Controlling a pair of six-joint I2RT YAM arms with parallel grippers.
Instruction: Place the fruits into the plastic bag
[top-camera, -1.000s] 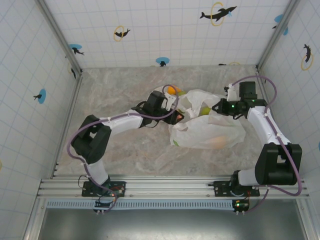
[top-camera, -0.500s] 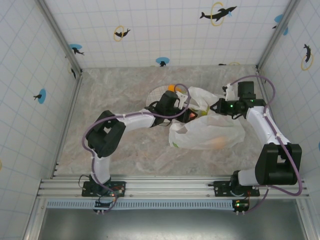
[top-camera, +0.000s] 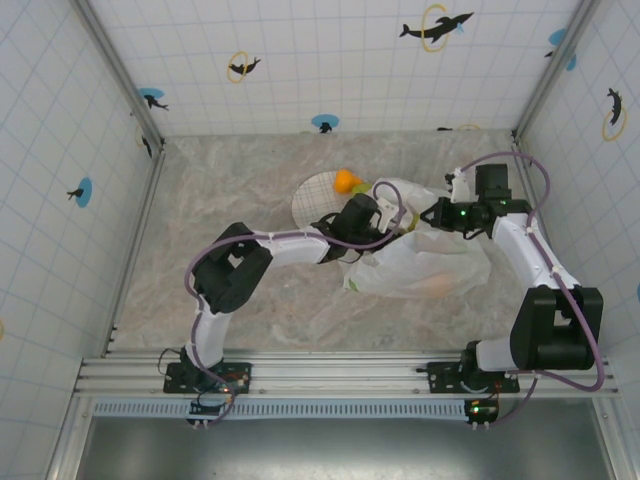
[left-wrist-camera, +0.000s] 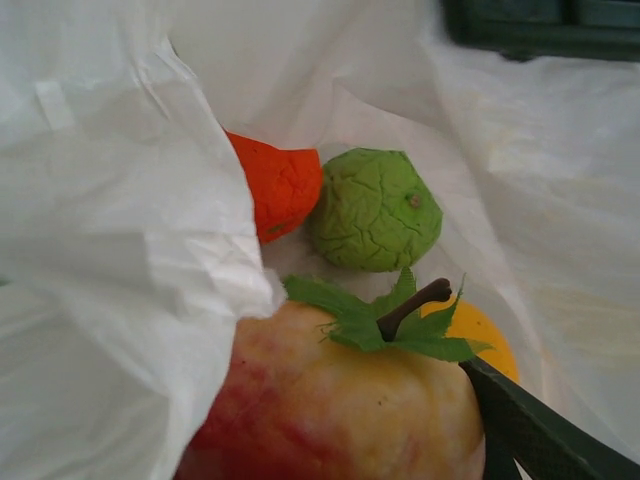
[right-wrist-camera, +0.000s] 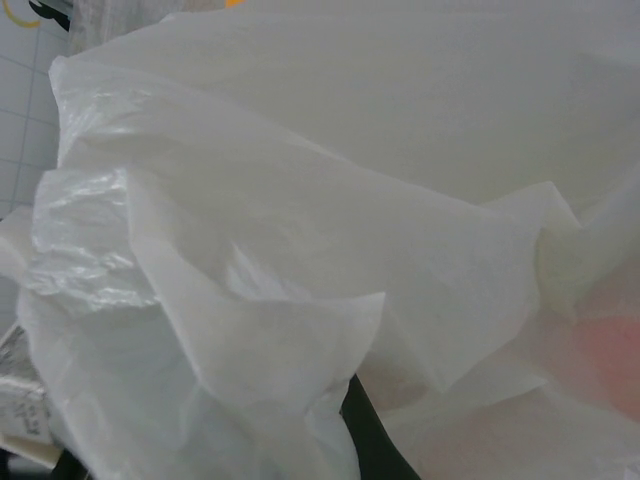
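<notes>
The plastic bag (top-camera: 430, 262) lies crumpled at the table's right middle, its mouth towards the left. My left gripper (top-camera: 388, 222) reaches into that mouth. A red-and-yellow fruit (left-wrist-camera: 340, 400) with a leaf and stem sits between its jaws, and one dark finger (left-wrist-camera: 540, 430) lies against the fruit's right side; bag film hides the other. Deeper in the bag lie a green fruit (left-wrist-camera: 375, 210), an orange fruit (left-wrist-camera: 280, 185) and a yellow-orange fruit (left-wrist-camera: 485, 335). My right gripper (top-camera: 432, 214) is shut on the bag's upper edge (right-wrist-camera: 300, 330), holding it up.
A flat white plate (top-camera: 312, 198) lies just left of the bag, with one orange fruit (top-camera: 345, 181) at its far rim. The left arm stretches across the table's middle. Tiled walls close in the marble table on three sides.
My left arm has reached rightwards, carrying the red-and-yellow fruit from beside the plate into the bag's mouth. The plate and its orange fruit are uncovered. The right gripper has kept its hold.
</notes>
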